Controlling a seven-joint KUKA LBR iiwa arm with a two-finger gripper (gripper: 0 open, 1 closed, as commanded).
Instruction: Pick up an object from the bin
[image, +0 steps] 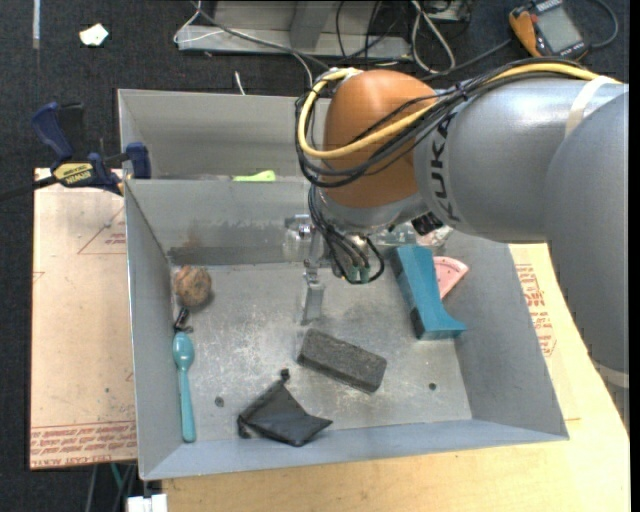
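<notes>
Arm's grey link and orange wrist cover sat closest to the lens, gripper hanging below them over bare floor mid-bin, nothing seen in it; couldn't tell whether it was apart or together. Nearest candidate was the dark grey block, lying flat just nearside of the gripper, with a black cloth by the front wall and a blue block close under the wrist. Risk, as I judged it: coming straight down would catch the grey block's far edge instead of straddling it, so it'd skid or tip, and the wrist could clip the blue block.
</notes>
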